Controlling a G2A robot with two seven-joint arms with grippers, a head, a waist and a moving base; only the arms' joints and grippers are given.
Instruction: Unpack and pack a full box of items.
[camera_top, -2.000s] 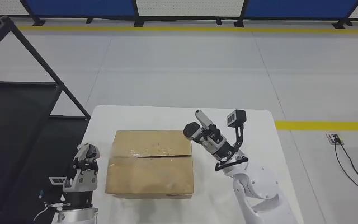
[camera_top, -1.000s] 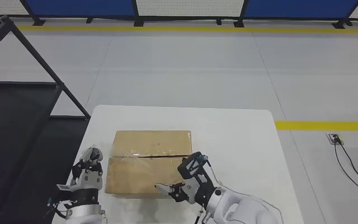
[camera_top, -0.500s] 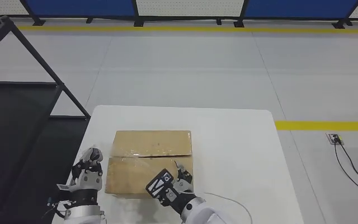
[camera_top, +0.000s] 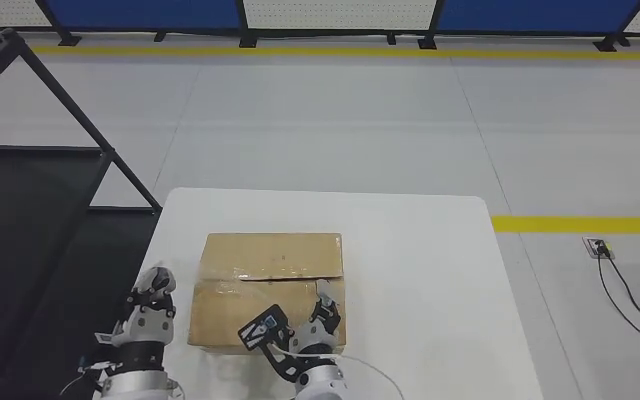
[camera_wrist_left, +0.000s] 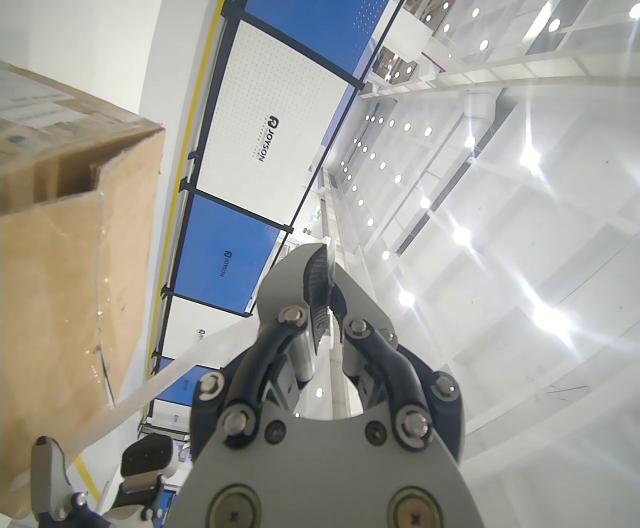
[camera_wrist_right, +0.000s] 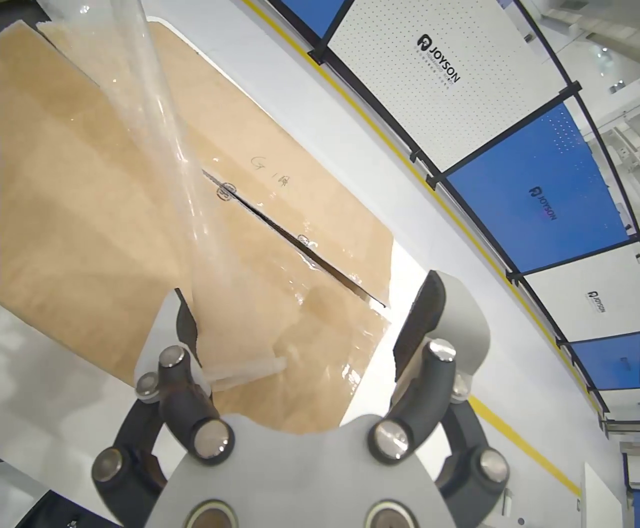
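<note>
Top view: we see the box (camera_top: 270, 290) sitting closed on the worktop (camera_top: 420, 260), near its left edge.
Left hand (camera_wrist_left: 325, 280): closed beside the box, apparently pinching the tape (camera_wrist_right: 160, 125), which we judge it means to peel.
Right hand (camera_wrist_right: 295, 320): wide open over the flaps, with the tape clinging to one finger.
</note>
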